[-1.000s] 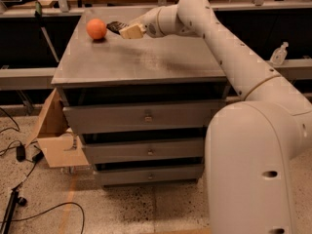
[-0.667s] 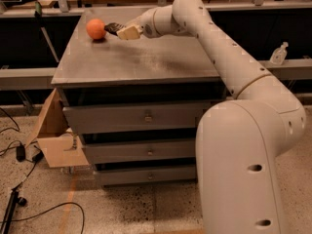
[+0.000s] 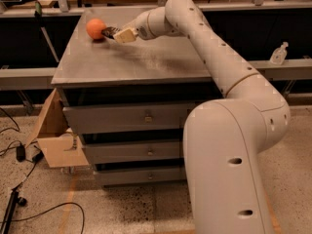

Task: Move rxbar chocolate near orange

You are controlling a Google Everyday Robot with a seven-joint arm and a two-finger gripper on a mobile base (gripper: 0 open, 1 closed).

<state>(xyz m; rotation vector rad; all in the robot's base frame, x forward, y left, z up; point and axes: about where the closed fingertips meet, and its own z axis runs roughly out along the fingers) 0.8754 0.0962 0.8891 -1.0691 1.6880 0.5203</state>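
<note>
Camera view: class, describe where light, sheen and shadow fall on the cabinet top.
Camera view: warm, dim light; a pale sheen across the middle of the cabinet top; the orange glows at back left; the end effector, beside it gripping the dark snack bar, casts a faint shadow beneath.

cabinet top [image 3: 146,62], 1 orange [image 3: 96,28], gripper [image 3: 113,33] nr it
</note>
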